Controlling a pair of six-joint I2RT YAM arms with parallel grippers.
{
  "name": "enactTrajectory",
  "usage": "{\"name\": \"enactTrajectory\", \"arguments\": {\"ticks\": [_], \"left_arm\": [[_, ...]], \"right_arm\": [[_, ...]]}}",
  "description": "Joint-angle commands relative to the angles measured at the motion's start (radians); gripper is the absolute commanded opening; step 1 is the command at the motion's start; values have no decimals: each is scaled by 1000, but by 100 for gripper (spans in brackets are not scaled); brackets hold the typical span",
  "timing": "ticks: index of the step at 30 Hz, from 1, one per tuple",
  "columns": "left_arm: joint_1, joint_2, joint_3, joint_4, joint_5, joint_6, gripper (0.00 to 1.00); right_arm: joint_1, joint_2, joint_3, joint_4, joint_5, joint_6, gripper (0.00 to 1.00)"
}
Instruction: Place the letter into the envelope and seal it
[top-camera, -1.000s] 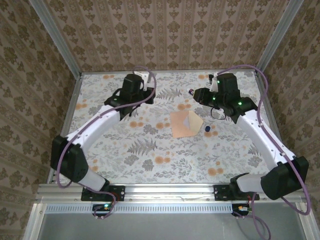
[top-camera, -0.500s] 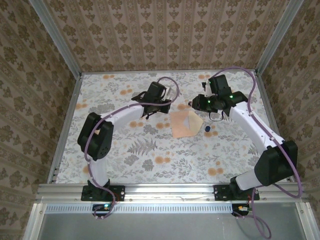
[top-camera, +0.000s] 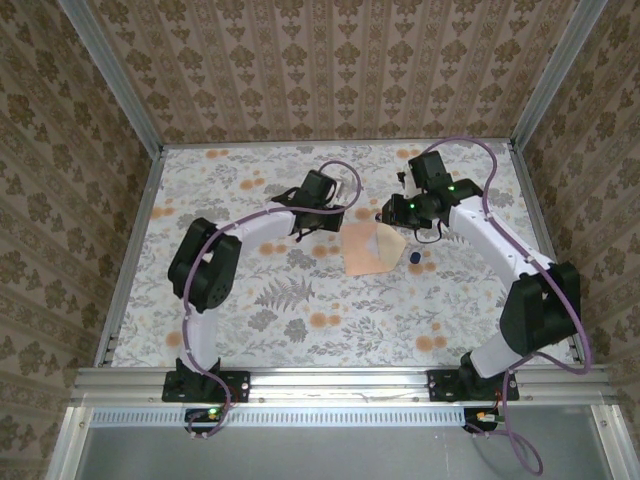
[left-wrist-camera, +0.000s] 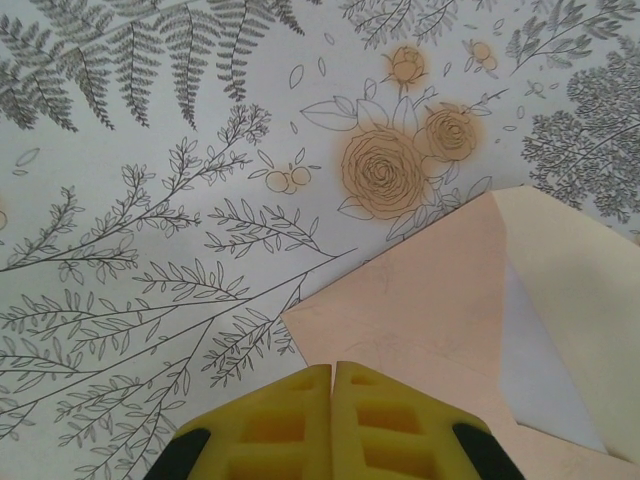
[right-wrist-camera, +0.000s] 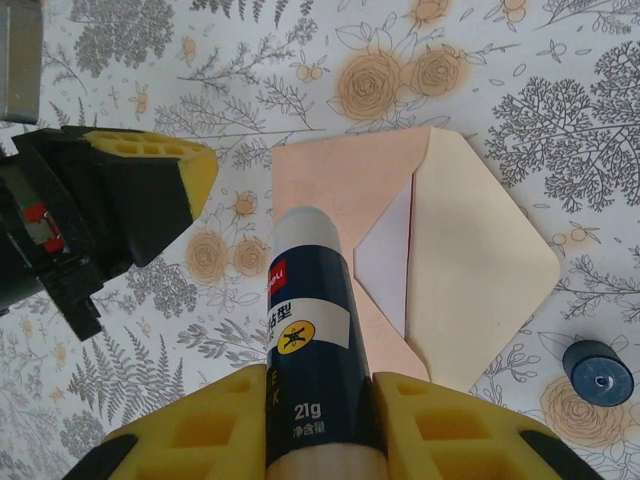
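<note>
The peach envelope (top-camera: 366, 252) lies flat at mid-table with its pointed flap (right-wrist-camera: 478, 268) open to the right. The letter (right-wrist-camera: 385, 255) is tucked inside; a whitish triangle with a red edge shows at the mouth, also in the left wrist view (left-wrist-camera: 528, 355). My left gripper (top-camera: 335, 215) is shut and empty. Its yellow fingertips (left-wrist-camera: 332, 375) hover at the envelope's left corner (left-wrist-camera: 420, 300). My right gripper (right-wrist-camera: 320, 382) is shut on a dark blue glue stick (right-wrist-camera: 308, 320). The stick's uncapped tip points over the envelope body. In the top view the right gripper (top-camera: 392, 212) sits just behind the envelope.
The glue stick's dark blue cap (right-wrist-camera: 597, 372) stands on the floral tablecloth right of the flap, and shows in the top view too (top-camera: 414, 258). The left gripper's black body and yellow pad (right-wrist-camera: 150, 165) crowd the envelope's left side. Raised rails border the table.
The left arm has swung in from the back left, its elbow folding, and brought its gripper to the envelope's left edge. The right gripper has edged closer to the envelope with the glue stick.
</note>
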Motion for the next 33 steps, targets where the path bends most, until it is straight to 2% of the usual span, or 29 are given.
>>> {"name": "enactTrajectory", "arguments": {"ticks": [1,23,33], "left_arm": [[-4,34,40,2,10,-28,0],[-1,172,52,56,35,-73,0],[1,177,41,43,35,-87,0]], "right_arm": [[2,25,21,-17,-21,-20,14],[40,142,0,-23,-49,-27,12],[58,183,-21,-64,-35,-13,10]]}}
